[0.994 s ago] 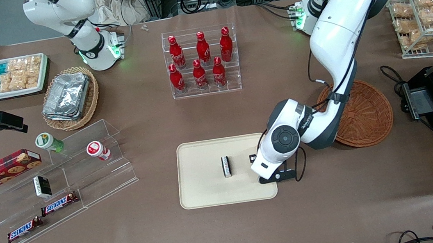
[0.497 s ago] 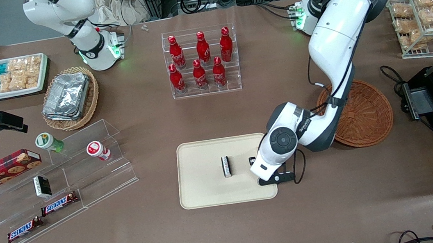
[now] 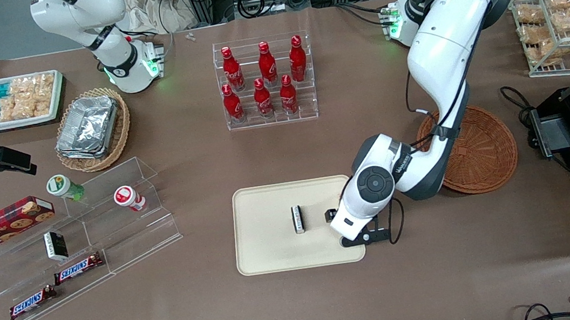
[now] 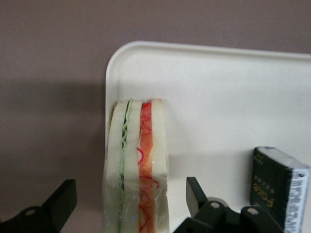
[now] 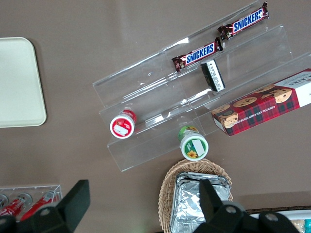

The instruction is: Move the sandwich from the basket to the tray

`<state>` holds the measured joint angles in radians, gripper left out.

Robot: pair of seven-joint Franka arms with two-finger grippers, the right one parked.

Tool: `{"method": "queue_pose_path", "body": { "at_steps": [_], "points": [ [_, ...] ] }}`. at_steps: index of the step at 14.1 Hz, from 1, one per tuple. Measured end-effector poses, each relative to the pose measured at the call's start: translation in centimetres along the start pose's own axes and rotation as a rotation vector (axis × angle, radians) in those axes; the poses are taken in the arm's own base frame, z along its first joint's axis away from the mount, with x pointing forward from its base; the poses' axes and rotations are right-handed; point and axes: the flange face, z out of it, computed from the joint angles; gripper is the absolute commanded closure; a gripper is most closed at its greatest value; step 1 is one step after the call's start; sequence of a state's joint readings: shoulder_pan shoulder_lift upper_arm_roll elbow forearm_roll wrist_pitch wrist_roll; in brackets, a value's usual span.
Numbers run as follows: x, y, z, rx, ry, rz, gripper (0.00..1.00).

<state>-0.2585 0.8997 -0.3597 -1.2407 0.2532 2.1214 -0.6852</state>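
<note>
The sandwich [image 4: 137,165], a wrapped wedge of white bread with green and red-orange filling, stands on edge on the cream tray [image 4: 218,97], close to a rounded corner. My gripper [image 4: 130,194] straddles it and is open. One finger [image 4: 63,200] and the other [image 4: 197,194] each stand clear of the bread. In the front view the gripper [image 3: 348,226] is over the tray [image 3: 269,249] at the edge toward the working arm's end, and the wrist hides the sandwich. The reddish-brown basket [image 3: 482,152] lies beside the tray, partly under the arm.
A small black box [image 3: 297,219] [image 4: 278,182] stands on the tray next to the gripper. A clear rack of red bottles [image 3: 265,81] stands farther from the camera. Clear shelves with snacks [image 3: 82,234] lie toward the parked arm's end.
The wrist has shifted only slightly over the tray's edge. A black finger beside it now shows a little farther toward the tray's middle. The small black box has not moved.
</note>
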Motion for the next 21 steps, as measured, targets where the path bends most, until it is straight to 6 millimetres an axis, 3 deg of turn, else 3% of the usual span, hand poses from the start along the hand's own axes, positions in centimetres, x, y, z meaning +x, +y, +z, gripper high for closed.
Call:
{"method": "queue_pose_path", "body": {
  "at_steps": [2,6,11,13,17,19,21],
  "points": [
    [0.5,-0.9,-4.0,0.022,0.009,-0.059,0.0],
    [0.5,-6.9,-13.4,0.073,0.055,-0.117,0.0],
    [-3.3,-12.5,-17.9,0.122,0.082,-0.105,0.0],
    [-3.7,-15.7,-20.3,0.136,0.029,-0.072,0.0],
    [-3.9,-24.7,-27.2,0.146,-0.055,-0.027,0.0],
    [-3.9,-27.1,-29.4,0.147,-0.067,-0.017,0.0],
    [-3.8,-28.8,-29.7,0.148,-0.084,-0.001,0.0]
  ]
}}
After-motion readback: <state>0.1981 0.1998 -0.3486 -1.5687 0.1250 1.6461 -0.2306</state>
